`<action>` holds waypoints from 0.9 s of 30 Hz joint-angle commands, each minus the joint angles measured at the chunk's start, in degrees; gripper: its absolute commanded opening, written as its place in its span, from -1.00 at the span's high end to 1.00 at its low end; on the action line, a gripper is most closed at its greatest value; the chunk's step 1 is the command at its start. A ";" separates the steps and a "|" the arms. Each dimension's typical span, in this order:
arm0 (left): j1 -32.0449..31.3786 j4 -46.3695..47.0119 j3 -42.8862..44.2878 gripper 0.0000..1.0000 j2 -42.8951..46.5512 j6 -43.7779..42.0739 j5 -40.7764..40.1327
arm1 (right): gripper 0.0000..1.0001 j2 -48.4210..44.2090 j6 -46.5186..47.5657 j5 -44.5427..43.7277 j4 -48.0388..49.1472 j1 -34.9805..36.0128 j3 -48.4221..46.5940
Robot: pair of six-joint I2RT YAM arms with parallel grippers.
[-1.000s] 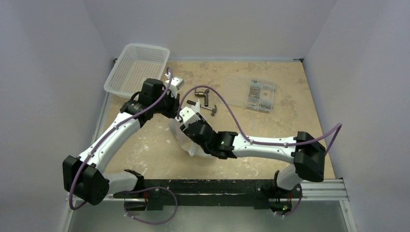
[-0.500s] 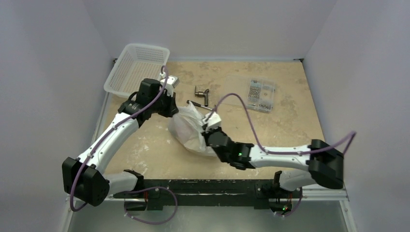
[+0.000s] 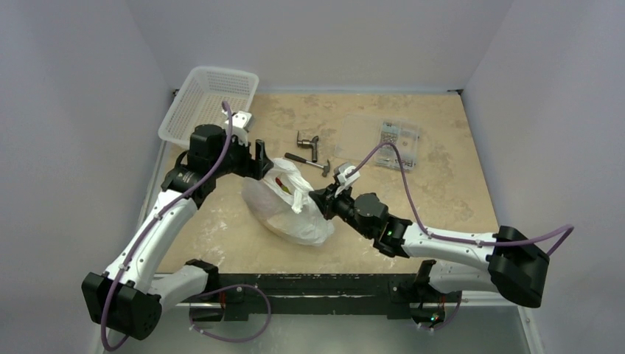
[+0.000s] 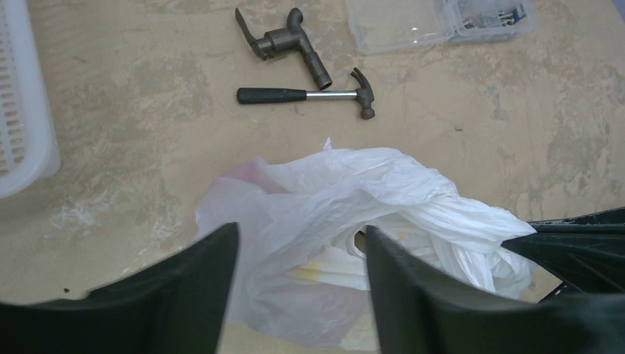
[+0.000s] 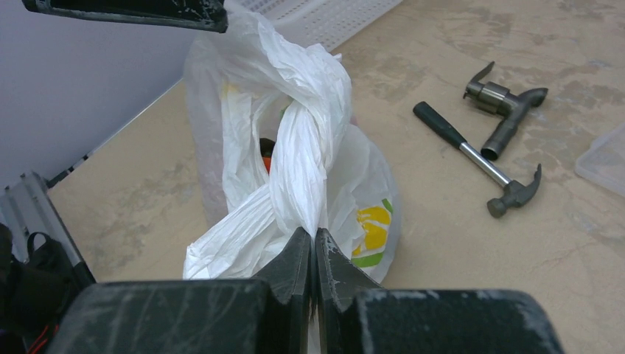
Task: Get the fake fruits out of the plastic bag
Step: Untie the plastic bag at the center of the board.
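The plastic bag (image 3: pixel 291 210) lies in a heap on the table's middle, white with a yellow-green print (image 5: pixel 372 232). Inside its mouth a bit of red and yellow fake fruit (image 3: pixel 280 184) shows, red-orange in the right wrist view (image 5: pixel 266 160); the other fruits are hidden. My right gripper (image 5: pixel 315 234) is shut on the bag's twisted handle (image 5: pixel 309 140) at the bag's right side (image 3: pixel 318 198). My left gripper (image 4: pixel 301 230) is open just left of the bag (image 3: pixel 259 164), with the bag (image 4: pixel 346 199) in front of and between its fingers (image 4: pixel 199 287), not gripped.
A small black-handled hammer (image 3: pixel 306 164) and a bent metal fitting (image 3: pixel 308 144) lie just behind the bag. A white mesh basket (image 3: pixel 208 103) stands at the back left. A clear flat box of small parts (image 3: pixel 387 140) sits at the back right.
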State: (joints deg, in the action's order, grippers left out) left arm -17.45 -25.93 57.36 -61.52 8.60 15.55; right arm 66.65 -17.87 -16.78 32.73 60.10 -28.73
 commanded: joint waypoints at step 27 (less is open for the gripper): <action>4.91 3.46 0.16 1.00 0.78 3.77 -5.22 | 1.00 -7.33 -21.74 -10.10 3.18 -0.59 5.73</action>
State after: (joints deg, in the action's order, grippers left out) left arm -19.51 -29.19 60.31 -67.72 6.24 9.34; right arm 67.09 -18.15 -15.40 26.74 60.20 -32.10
